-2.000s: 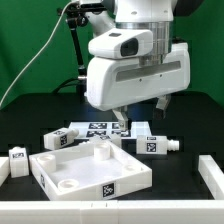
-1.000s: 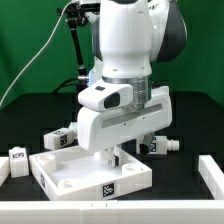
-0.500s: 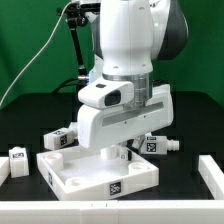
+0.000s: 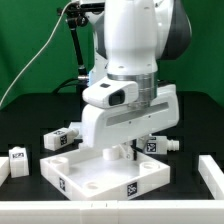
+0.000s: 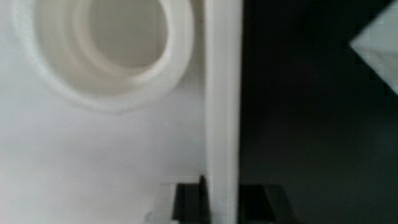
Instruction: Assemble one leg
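Note:
The big white square tray-like panel (image 4: pixel 100 178) lies on the black table in front of the arm. My gripper (image 4: pixel 119 153) is low over its far rim, fingertips mostly hidden by the hand. In the wrist view the gripper (image 5: pixel 222 204) has its dark fingers (image 5: pixel 185 204) on either side of the panel's upright rim (image 5: pixel 221 100), shut on it, next to a round socket (image 5: pixel 111 50). Three white legs with tags lie on the table: one (image 4: pixel 60 140) at the left behind the panel, one (image 4: pixel 158 145) at the right, one (image 4: pixel 18 158) at the far left.
A white part (image 4: pixel 212 172) lies at the exterior view's right edge. A green backdrop stands behind, with a black stand (image 4: pixel 77 40) at the back left. The marker board is hidden behind the arm.
The arm came down onto the panel's far rim. Since then the panel has slid toward the exterior view's right with the gripper and turned slightly.

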Robot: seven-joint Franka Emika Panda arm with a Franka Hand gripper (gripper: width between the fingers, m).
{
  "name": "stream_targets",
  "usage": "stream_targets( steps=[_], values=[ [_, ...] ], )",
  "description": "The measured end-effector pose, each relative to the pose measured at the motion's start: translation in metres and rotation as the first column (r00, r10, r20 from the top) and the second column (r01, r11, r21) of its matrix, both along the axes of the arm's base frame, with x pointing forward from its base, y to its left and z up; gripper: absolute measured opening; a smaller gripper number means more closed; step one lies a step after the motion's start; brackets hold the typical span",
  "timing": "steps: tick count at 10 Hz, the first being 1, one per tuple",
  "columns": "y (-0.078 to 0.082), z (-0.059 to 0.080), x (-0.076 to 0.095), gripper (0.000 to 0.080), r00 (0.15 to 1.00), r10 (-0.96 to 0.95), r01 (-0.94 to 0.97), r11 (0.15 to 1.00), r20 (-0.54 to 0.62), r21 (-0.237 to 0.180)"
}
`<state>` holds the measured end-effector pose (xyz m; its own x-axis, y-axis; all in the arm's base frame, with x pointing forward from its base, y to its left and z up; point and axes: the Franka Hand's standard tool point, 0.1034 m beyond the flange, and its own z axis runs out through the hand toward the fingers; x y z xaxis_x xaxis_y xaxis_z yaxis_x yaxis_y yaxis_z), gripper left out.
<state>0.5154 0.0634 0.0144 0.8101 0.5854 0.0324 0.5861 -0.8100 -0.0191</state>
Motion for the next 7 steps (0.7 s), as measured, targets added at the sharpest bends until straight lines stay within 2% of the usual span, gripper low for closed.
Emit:
stream_targets(
  steps=[2, 4, 5, 7],
  values=[
    [0.027, 0.0, -0.003, 0.0051, 1.0, -0.02, 0.02, 1.0, 0.002, 0.005],
    [0.047, 0.0, -0.001, 0.0051, 0.999, -0.038, 0.038, 0.999, 0.005, 0.009],
    [0.054, 0.0, 0.003, 0.0051, 0.999, -0.034, 0.033, 0.999, 0.009, 0.011],
    [0.057, 0.001, 0.012, 0.0051, 0.999, -0.05, 0.05, 0.999, 0.014, 0.013]
  ],
)
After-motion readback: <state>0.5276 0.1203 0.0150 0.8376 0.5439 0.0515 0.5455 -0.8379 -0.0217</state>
